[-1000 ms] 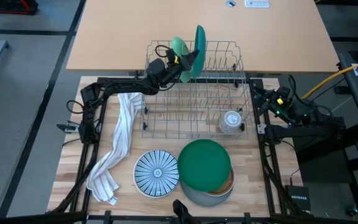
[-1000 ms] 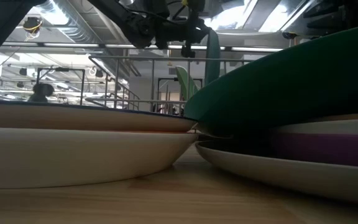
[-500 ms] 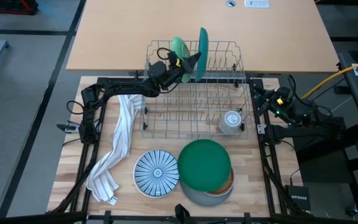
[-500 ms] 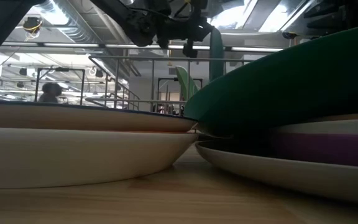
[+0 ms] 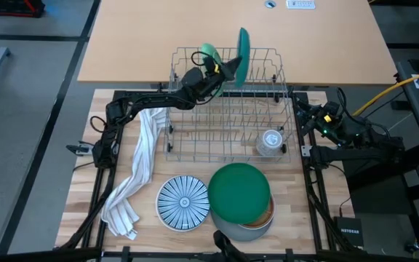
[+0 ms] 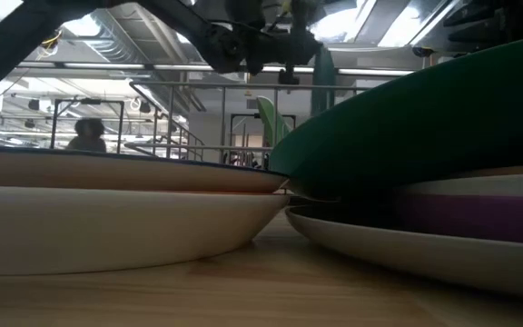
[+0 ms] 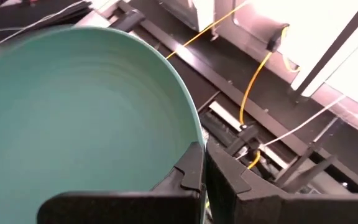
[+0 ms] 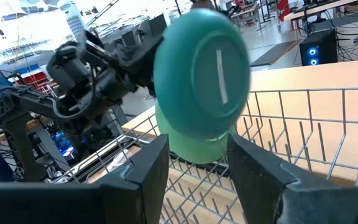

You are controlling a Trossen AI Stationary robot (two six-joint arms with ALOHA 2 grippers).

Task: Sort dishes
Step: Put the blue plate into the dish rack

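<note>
Your wire rack [image 5: 228, 102] fills the high view's upper centre, a light green dish [image 5: 209, 52] standing at its back edge. Just right of it, your left gripper [image 5: 231, 68] is clamped on the teal plate [image 5: 244, 51], held on edge above the rack. At right centre, your right gripper [image 5: 302, 113] waits, fingers apart.

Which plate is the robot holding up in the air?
The teal plate, pinched on edge by the left gripper above the wire rack. The striped plate and dark green plate lie on the table.

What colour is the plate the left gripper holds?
Teal plate, clearest in the left wrist view.
</note>
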